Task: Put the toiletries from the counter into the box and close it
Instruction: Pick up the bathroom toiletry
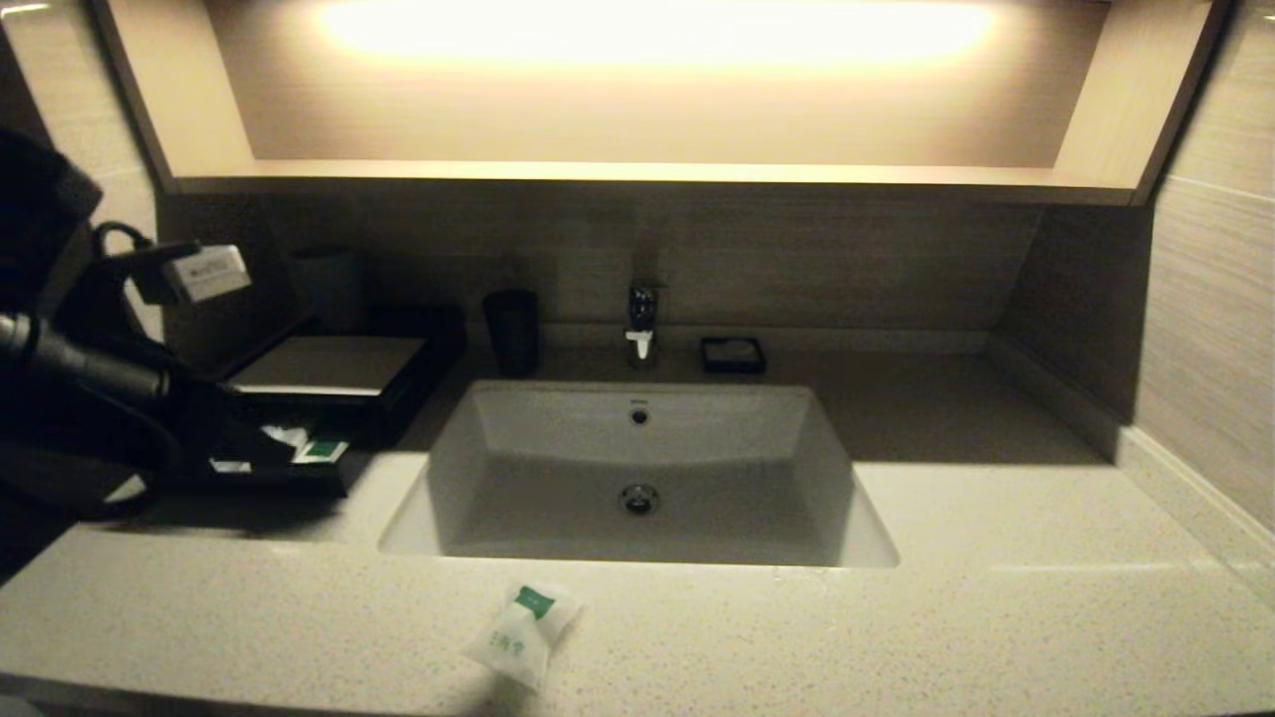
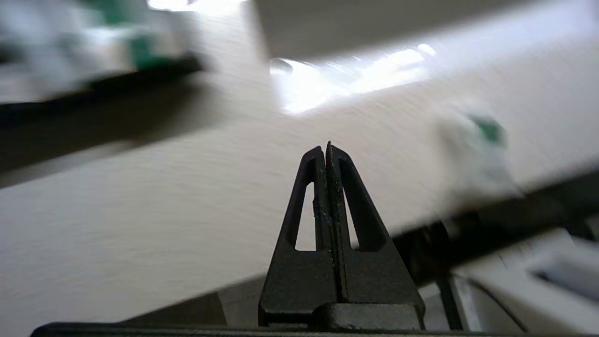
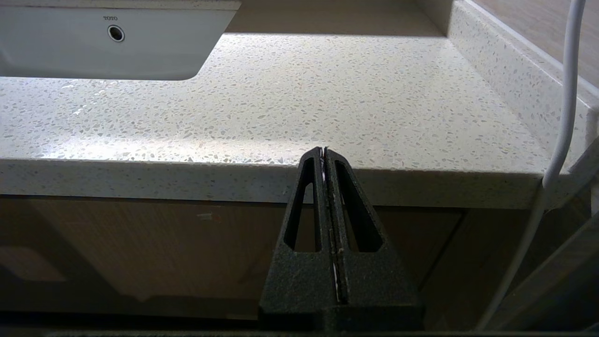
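Now | left tool clenched, empty | pouch apart, on counter | right tool clenched

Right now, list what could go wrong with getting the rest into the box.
1. The squarish pouch lies near the counter's front edge; a sideways nudge might push it off.
2. The left gripper is shut and empty; it must open before reaching the pouch.
3. The box's tray stands pulled out with packets near its rim; closing may pinch one.
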You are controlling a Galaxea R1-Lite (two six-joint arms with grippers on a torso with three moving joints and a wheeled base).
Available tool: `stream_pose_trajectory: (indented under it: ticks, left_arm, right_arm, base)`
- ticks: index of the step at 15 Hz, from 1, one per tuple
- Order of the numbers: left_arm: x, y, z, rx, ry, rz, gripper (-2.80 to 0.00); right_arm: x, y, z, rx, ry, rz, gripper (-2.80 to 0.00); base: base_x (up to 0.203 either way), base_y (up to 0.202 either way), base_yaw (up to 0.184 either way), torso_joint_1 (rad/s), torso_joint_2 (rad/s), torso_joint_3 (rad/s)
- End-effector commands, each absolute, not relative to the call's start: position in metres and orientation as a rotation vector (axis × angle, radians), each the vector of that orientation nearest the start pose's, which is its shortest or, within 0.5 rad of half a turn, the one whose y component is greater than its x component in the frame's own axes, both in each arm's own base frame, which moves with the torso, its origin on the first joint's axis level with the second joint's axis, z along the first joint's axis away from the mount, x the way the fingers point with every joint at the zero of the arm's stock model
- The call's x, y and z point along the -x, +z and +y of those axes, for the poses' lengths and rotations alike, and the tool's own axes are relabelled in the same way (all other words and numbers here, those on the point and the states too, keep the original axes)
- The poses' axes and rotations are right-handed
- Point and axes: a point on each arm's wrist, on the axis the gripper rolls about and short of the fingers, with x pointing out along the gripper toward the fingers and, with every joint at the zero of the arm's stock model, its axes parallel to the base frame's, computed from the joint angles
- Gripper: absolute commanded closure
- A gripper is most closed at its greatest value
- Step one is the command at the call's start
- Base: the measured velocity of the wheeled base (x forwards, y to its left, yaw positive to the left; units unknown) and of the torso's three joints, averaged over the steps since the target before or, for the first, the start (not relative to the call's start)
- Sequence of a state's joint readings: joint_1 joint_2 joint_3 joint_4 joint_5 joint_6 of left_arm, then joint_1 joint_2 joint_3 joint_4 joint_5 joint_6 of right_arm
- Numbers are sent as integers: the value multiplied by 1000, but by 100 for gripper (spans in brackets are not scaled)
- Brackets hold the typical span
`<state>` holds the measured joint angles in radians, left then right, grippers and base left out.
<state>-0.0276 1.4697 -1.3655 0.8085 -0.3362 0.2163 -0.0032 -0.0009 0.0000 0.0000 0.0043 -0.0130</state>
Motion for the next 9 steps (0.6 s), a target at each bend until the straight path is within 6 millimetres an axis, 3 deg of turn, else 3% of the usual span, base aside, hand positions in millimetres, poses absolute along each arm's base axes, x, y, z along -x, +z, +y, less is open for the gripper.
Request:
stream_pose_trajectory:
  ticks: [1,5,9]
  left_arm:
    - [-189,275,-34,-70,-523,863,0]
    - [-156,268,-50,-57,-605,902,0]
    - [-140,252,-57,-89,-673,947,0]
  right_arm:
    - [23,75,0,14,2,2,0]
    - [23,75,0,14,2,2,0]
    - [23,75,0,14,2,0,0]
  base:
    - [0,0,0,0,0,0]
    - [0,0,0,0,0,0]
    - [0,0,0,0,0,0]
